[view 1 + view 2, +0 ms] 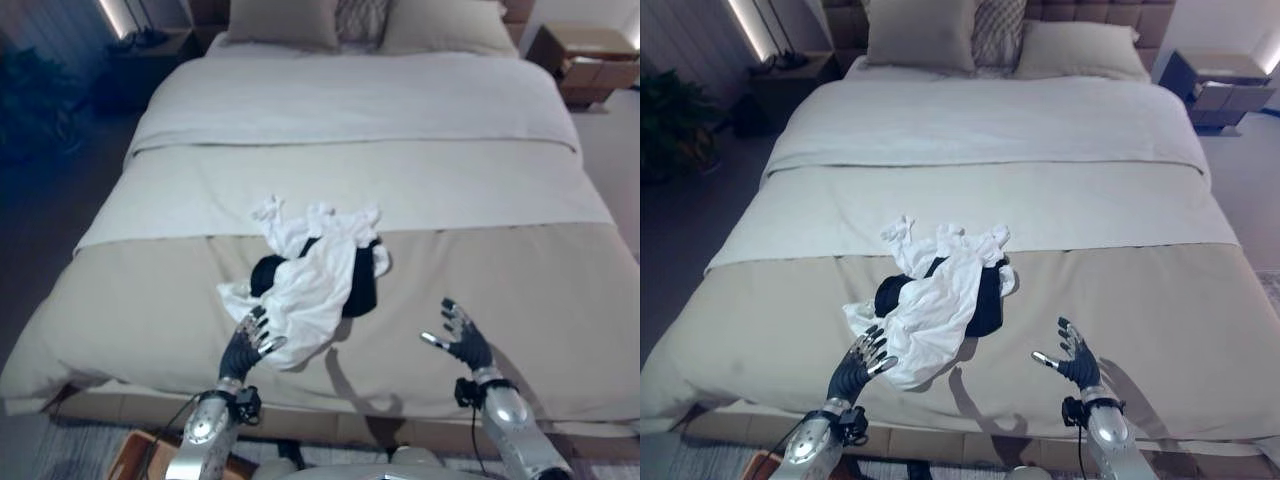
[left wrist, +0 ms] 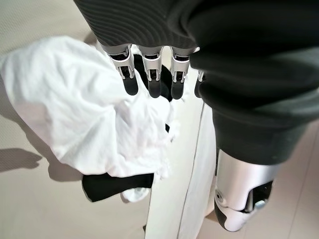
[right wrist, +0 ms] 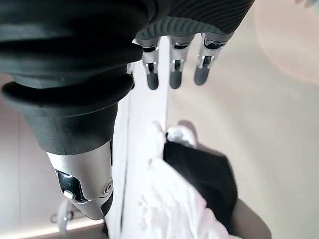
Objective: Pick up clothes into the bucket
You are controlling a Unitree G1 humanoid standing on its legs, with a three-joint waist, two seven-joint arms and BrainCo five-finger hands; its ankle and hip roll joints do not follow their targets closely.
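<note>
Where the bed's tan cover (image 1: 120, 310) meets the white duvet (image 1: 350, 120), a crumpled white garment (image 1: 310, 275) lies over a black garment (image 1: 362, 285), near the foot edge. Left hand (image 1: 250, 345) hovers at the white cloth's near edge, fingers relaxed and spread, holding nothing. Right hand (image 1: 462, 338) hovers over bare tan cover, well apart from the clothes, fingers spread wide. Pillows (image 1: 920, 32) at the headboard; nightstands (image 1: 590, 60) flank the bed; dark plant (image 1: 675, 125) at left.
</note>
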